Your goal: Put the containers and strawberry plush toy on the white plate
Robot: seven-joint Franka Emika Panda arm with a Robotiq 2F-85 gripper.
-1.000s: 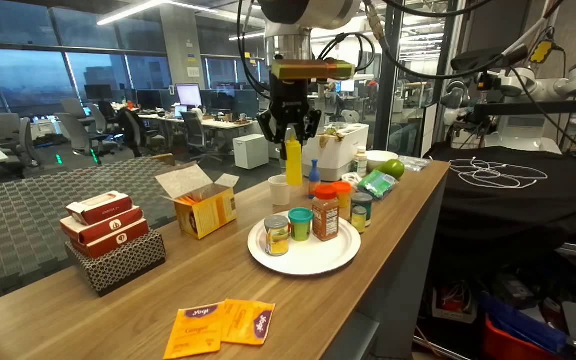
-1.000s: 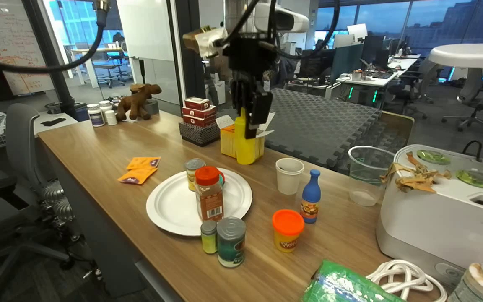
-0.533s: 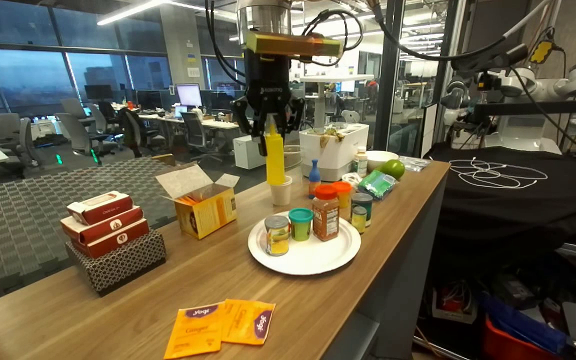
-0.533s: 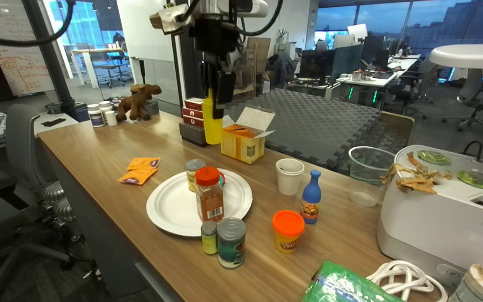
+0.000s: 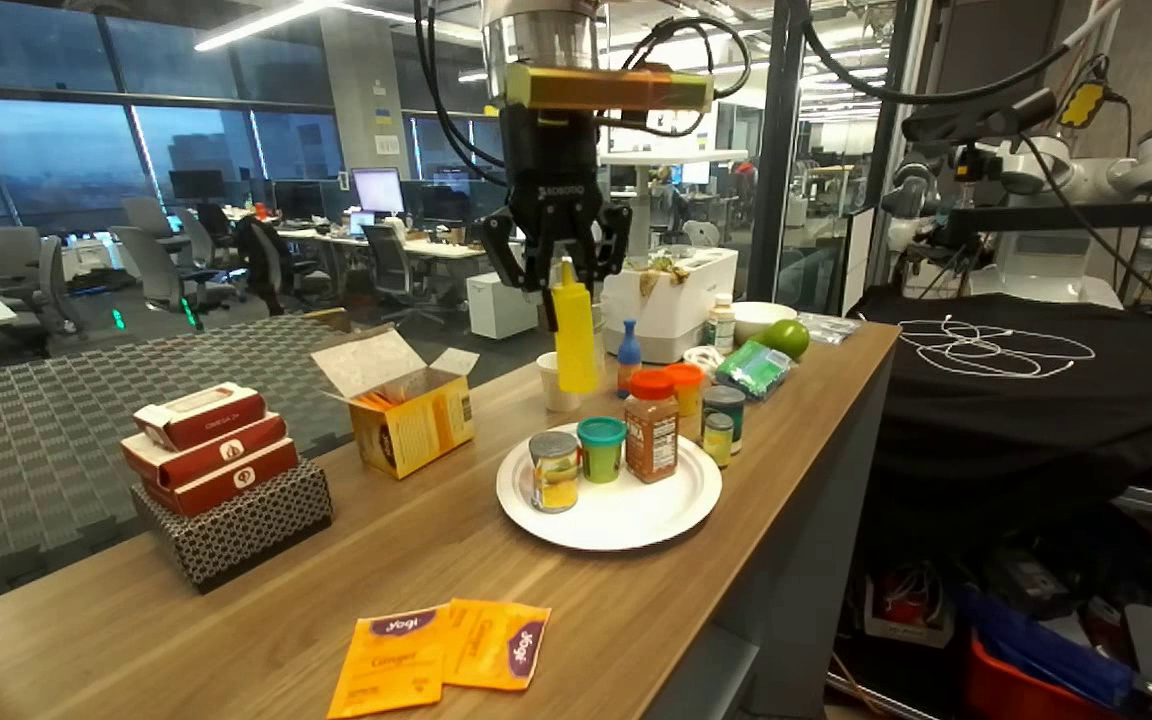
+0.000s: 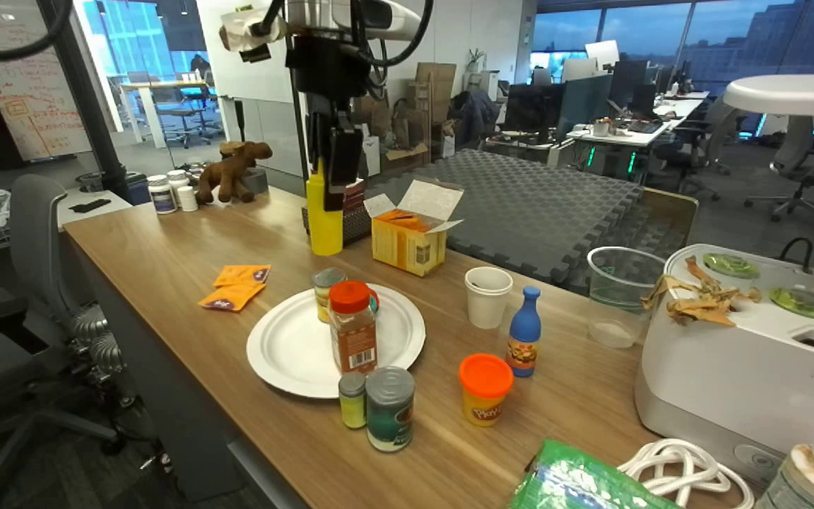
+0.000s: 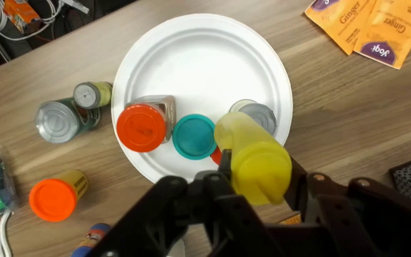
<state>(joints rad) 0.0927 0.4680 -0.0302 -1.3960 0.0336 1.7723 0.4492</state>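
Wrist view, yellow squeeze bottle (image 7: 252, 153): I am holding it up in the air, seemingly above the white plate (image 7: 205, 60), though I am not able to tell over which part; in an exterior view the bottle (image 5: 577, 345) is leaning slightly, nozzle upward.
My end effector (image 5: 571, 290): its jaws are standing close together, gripping the bottle by its upper part and nothing else.
Bottle to plate: I am judging this as the placing step, the bottle not yet resting on anything.
Bare stretch of plate: I am thinking the next move is calling for straightening the bottle over this space, lowering until its base is resting, then loosening gently, since something so slim may be tipping easily.
Jars on plate: the red-lidded jar (image 7: 146, 124), the teal-lidded jar (image 7: 194, 136) and the silver-topped can (image 7: 257, 112) are standing side by side, so I am wanting to avoid them.
Possible strawberry plush toy (image 7: 217, 155): something red is peeking out between the teal-lidded jar and the bottle, too covered for me to be sure.
Small yellow-green jar (image 7: 93, 95): it is standing on the counter (image 7: 351, 117) just beside the plate, next to a dark green can (image 7: 66, 119).
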